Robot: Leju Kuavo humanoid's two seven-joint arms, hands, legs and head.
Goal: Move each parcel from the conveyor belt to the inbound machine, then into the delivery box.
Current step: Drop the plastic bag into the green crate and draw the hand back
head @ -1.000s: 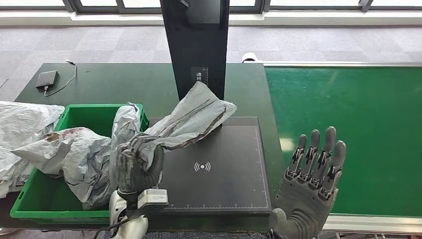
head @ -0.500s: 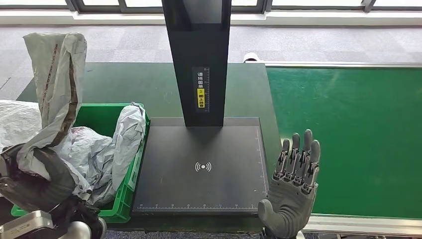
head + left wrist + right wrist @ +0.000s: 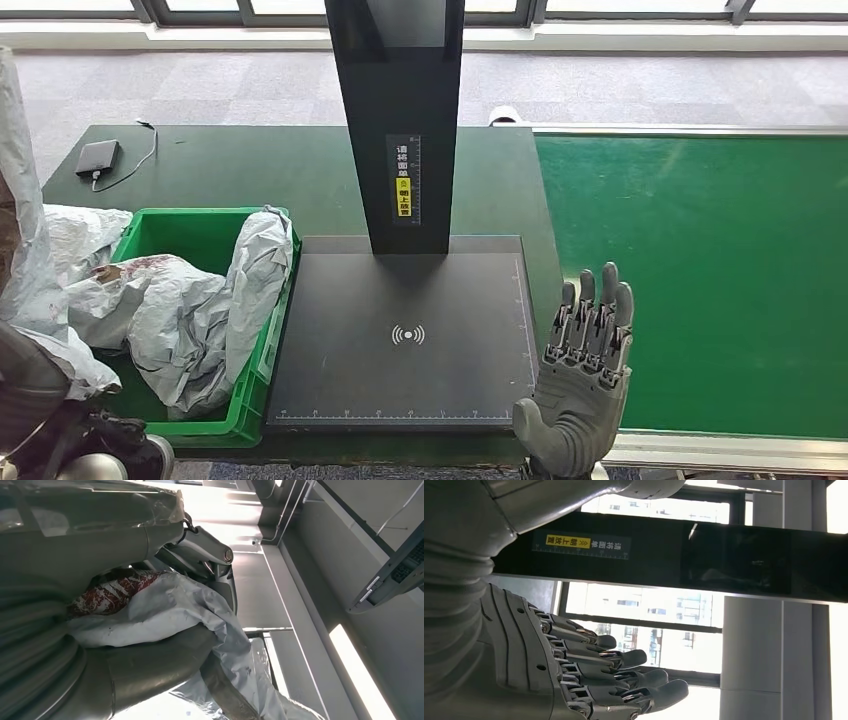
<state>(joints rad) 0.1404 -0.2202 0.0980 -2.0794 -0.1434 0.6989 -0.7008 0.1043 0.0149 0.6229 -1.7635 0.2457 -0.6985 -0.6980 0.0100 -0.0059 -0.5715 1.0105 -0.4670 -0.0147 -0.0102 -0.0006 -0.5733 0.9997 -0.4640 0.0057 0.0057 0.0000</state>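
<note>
The left robot hand (image 3: 100, 645) was clenched around a grey plastic-bag parcel (image 3: 165, 610), raised at the left of the green delivery box (image 3: 165, 225) on the table (image 3: 250, 165), while the right robot hand (image 3: 585, 385) stood released, fingers straight and close together, holding nothing, just beside the inbound machine (image 3: 410, 335) and the conveyor belt (image 3: 700, 270). The parcel looked light, soft and rather slippery, so I judged a full grasp on a gathered fold safer than a pinch at its edge. Other grey parcels (image 3: 190, 310) already lay in the box.
</note>
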